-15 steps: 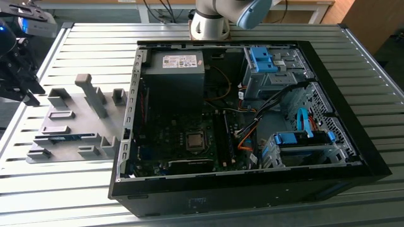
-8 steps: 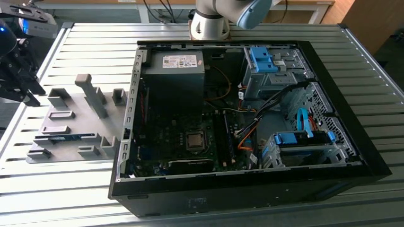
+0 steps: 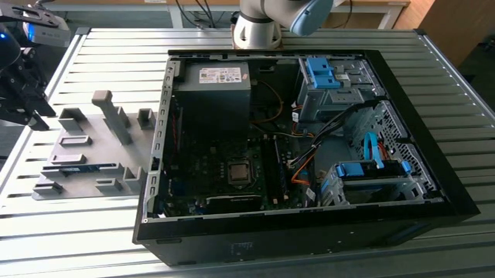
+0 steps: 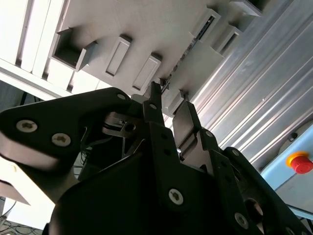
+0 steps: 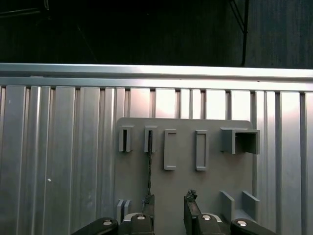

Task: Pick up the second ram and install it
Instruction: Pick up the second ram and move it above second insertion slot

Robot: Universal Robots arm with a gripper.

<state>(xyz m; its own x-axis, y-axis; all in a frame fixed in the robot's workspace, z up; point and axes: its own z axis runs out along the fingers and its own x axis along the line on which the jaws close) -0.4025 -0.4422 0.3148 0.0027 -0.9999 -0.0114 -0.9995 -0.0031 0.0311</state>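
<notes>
We find the second ram [image 3: 77, 168], one thin blue stick, standing on its long edge in the grey holder plate [image 3: 93, 139], along the plate's edge that lies lowest in the exterior view. In the first wrist view it shows edge-on as a single dark line running out from one narrow slot.

The gripper [image 5: 168, 208] hangs above the plate with its two fingers [image 5: 191, 204] parted by a modest gap and nothing between them. The stick's line falls in line with one finger rather than in the gap (whether that finger touches it we cannot tell).

In the plate's top row, in the first wrist view, we count two narrow slots, two rectangular frames and one open box. The plate lies on the slatted metal table [image 3: 464, 87], near the edge at the exterior view's left.

Just beside the plate, toward the exterior view's right, one open computer case [image 3: 309, 243] fills the middle of the table. Inside it we count one grey power supply [image 3: 213, 87], one processor socket [image 3: 240, 172] and two blue drive brackets [image 3: 321, 72]. The arm's base [image 3: 259, 26] stands at the table's far edge, behind the case.
</notes>
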